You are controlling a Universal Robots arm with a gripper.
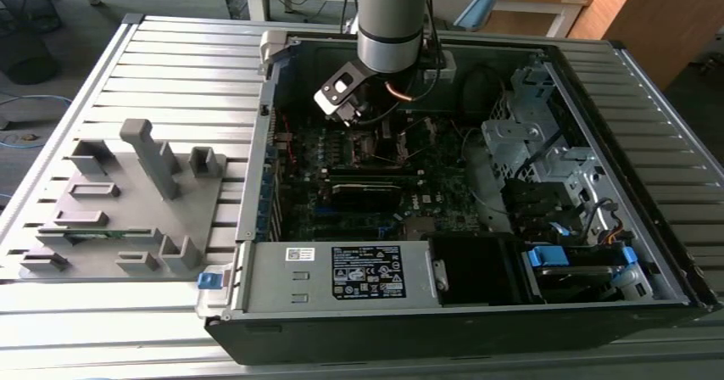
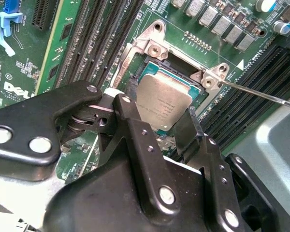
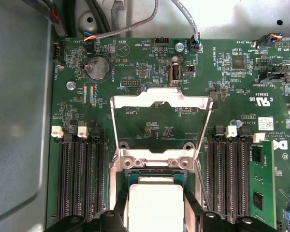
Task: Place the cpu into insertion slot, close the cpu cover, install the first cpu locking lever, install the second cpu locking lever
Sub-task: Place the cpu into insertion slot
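One cpu [image 2: 162,101] sits over the one insertion slot [image 2: 176,67], near the centre of the motherboard [image 3: 217,92]. The gripper [image 2: 159,108] pinches the cpu: its two black fingers [image 2: 130,121] press against two opposite edges of the chip. It cannot be told whether the chip is fully seated or just above the socket. The second wrist view shows the grey top of the cpu at an angle, the silvery rim of the socket with its corner screws, and one thin lever rod [image 2: 261,94] leading away from a rim corner. The first wrist view shows the one cpu cover [image 3: 160,100] swung open on its hinge edge, beside the slot. It also shows two banks of long black memory slots [image 3: 82,179], one on each side of the socket, and one round coin cell [image 3: 98,67] near the board edge. The exterior view shows the one arm [image 1: 391,15] reaching down into the open computer case [image 1: 453,333]. The case lies on a slatted worktop [image 1: 169,66], with one grey fixture plate [image 1: 125,210] near the worktop edge at the exterior view's left.
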